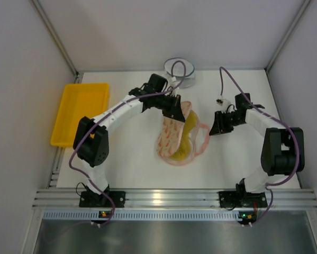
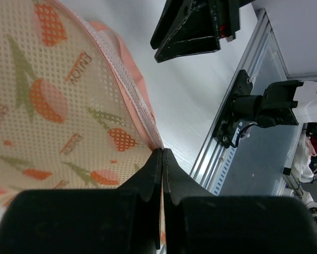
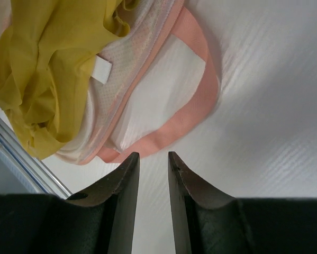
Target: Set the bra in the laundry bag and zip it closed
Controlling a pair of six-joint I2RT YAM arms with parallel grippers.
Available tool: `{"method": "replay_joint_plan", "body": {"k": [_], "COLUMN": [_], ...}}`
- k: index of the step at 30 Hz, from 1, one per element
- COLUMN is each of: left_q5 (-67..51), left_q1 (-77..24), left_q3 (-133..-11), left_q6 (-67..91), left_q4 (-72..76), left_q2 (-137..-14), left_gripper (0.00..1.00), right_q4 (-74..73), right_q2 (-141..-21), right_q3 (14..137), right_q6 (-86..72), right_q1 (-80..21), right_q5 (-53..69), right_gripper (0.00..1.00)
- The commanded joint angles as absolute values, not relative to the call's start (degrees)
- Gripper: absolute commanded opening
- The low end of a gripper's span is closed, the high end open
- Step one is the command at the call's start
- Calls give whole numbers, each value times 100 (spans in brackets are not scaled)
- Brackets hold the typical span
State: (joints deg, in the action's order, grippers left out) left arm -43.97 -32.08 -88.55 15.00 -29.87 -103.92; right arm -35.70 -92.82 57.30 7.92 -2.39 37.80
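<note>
The laundry bag (image 1: 170, 135) lies open mid-table, cream mesh with an orange print and pink zip edging. The mustard bra (image 1: 186, 142) is bunched in its lower half. My left gripper (image 1: 175, 112) is at the bag's far end. In the left wrist view it (image 2: 162, 152) is shut on the pink edge of the printed half (image 2: 68, 106), which is lifted. My right gripper (image 1: 217, 127) is to the right of the bag. Its jaws (image 3: 153, 155) stand slightly apart with nothing between them, just short of the bag's pink strap loop (image 3: 192, 114). The bra (image 3: 47, 69) shows beyond the loop.
A rigid yellow tray (image 1: 80, 112) sits at the left edge of the table. A clear round bowl (image 1: 179, 70) stands at the back, just behind the left gripper. Grey walls close in both sides, and an aluminium rail (image 1: 169, 198) runs along the near edge.
</note>
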Motion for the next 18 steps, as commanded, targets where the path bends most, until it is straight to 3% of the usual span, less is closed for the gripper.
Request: {"method": "replay_joint_plan", "body": {"k": [1, 11, 18], "left_q5": [-4185, -3008, -1786], "left_q1": [-3620, -4561, -4781], "left_q3": [-9254, -10001, -9940], "left_q6": [2065, 2610, 2121], "left_q4": [-2454, -2180, -2599], "left_q2": [-10932, -12760, -13157], "left_gripper": [0, 0, 4], "right_q4": [-3831, -4236, -4289], "right_q2": [-8790, -8402, -8402], "right_q3": [5617, 5572, 5616], "right_q6": [1125, 1476, 1503], "right_q1": [217, 817, 940], "right_q5": [3894, 3929, 3946], "right_gripper": [29, 29, 29]}}
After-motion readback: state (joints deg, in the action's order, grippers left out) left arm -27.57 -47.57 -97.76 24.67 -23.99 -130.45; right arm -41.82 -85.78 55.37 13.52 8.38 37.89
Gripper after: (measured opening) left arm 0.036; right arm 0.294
